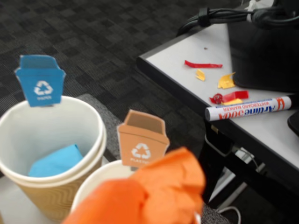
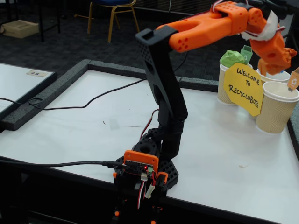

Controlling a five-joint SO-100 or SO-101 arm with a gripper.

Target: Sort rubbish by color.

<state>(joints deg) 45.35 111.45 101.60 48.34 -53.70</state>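
Note:
In the wrist view the orange wad (image 1: 154, 191) fills the bottom, close to the camera, just above the rim of the cup (image 1: 96, 184) with the orange tag (image 1: 141, 140). The fingers holding it are hidden behind it. The blue wad (image 1: 56, 161) lies inside the left cup (image 1: 28, 119), which carries the blue tag (image 1: 41, 81). In the fixed view my gripper (image 2: 273, 65) hangs over the cups at the far right, and the orange wad blends with it. The green wad (image 2: 232, 58) sits in the back-left cup (image 2: 223, 93).
A yellow "Welcome to Recyclobots" sign (image 2: 243, 88) leans against the cups. Beyond a gap of carpet stands another table (image 1: 187, 56) with a whiteboard marker (image 1: 247, 108), red and yellow scraps (image 1: 226, 81) and a black device (image 1: 261, 46). Cables (image 2: 70, 103) cross my table.

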